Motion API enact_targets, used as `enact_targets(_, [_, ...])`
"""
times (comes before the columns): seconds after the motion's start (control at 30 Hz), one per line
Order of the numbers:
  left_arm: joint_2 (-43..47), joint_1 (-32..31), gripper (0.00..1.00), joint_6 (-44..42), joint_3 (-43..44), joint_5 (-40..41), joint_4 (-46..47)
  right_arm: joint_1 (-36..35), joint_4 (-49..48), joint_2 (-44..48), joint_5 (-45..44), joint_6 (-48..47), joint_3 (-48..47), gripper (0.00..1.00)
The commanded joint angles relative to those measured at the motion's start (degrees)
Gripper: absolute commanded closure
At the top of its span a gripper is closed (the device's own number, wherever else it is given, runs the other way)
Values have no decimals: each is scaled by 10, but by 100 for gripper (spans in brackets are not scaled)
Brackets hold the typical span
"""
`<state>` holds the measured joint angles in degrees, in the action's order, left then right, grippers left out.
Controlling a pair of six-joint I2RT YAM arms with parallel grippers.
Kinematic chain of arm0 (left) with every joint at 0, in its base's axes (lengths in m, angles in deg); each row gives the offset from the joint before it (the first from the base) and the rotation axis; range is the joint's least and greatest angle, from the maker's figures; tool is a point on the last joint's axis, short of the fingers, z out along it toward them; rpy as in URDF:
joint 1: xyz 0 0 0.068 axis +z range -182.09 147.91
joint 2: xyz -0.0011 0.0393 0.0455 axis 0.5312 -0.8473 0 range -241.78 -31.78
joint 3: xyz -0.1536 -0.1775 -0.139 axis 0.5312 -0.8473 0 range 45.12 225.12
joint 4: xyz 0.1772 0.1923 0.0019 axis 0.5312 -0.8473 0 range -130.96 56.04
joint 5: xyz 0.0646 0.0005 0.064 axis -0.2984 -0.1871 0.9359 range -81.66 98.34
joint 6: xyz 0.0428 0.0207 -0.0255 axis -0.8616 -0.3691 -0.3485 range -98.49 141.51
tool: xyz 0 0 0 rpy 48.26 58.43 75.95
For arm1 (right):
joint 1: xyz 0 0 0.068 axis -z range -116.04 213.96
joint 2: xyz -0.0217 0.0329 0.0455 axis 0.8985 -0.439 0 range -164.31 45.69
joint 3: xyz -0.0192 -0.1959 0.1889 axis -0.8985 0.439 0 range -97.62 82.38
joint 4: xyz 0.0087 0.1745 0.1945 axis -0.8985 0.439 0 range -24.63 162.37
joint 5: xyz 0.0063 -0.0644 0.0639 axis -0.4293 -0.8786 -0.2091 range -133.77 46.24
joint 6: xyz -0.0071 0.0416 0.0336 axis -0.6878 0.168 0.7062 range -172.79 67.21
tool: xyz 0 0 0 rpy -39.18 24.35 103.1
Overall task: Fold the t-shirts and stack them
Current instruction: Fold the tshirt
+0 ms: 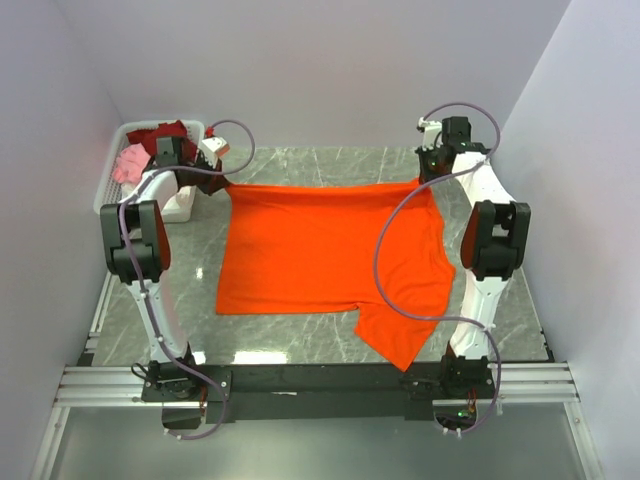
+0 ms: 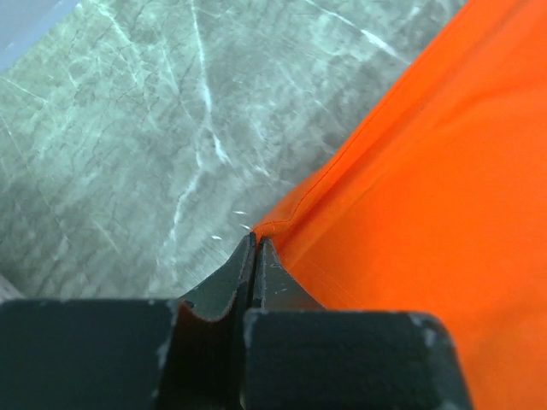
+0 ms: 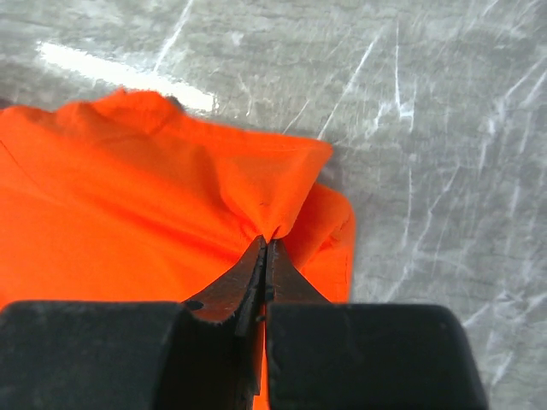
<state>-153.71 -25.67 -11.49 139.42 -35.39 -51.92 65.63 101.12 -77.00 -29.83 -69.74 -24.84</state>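
Holding orange t-shirt (image 1: 320,250) by its two far corners, spread across table (image 1: 300,165), with one sleeve trailing toward 5 o'clock. Clamping the 11 o'clock corner in left gripper (image 2: 255,246), jaws pressed fully together on the seamed edge, nothing else in them. Clamping the 1 o'clock corner in right gripper (image 3: 267,243), jaws likewise fully together, bunching cloth into a small peak at the tips. Sitting low over the table surface at both tips in the wrist views; cannot tell whether touching it.

Reads as the opening of the first fold: corners gripped, cloth not yet doubled over. Calls next for moving both corners together, level, slightly toward 6 o'clock and letting go well short of the near edge. Needs matched pace on both sides to avoid skew. Probably needs the 5 o'clock sleeve tucked in before stacking.

Noting dark red t-shirt (image 1: 165,132) and pink t-shirt (image 1: 127,165) heaped unfolded in basket (image 1: 108,180) at 10 o'clock, apart from the orange one.
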Motion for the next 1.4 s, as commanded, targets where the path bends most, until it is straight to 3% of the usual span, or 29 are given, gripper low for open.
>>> enact_targets(0.0, [57,4,100,-31,-27,-5,23,11,-16,54,10,-21,22,100])
enact_targets(0.63, [119,2,100,-76,-154,40,-17,11,9,94,-10,-68,134,100])
enact_targets(0.9, [109,1,100,-46,-124,37,-8,11,17,116,-7,-46,115,100])
enact_targets(1.37, [107,-14,100,-149,-136,36,-124,6,30,121,-46,-64,187,100])
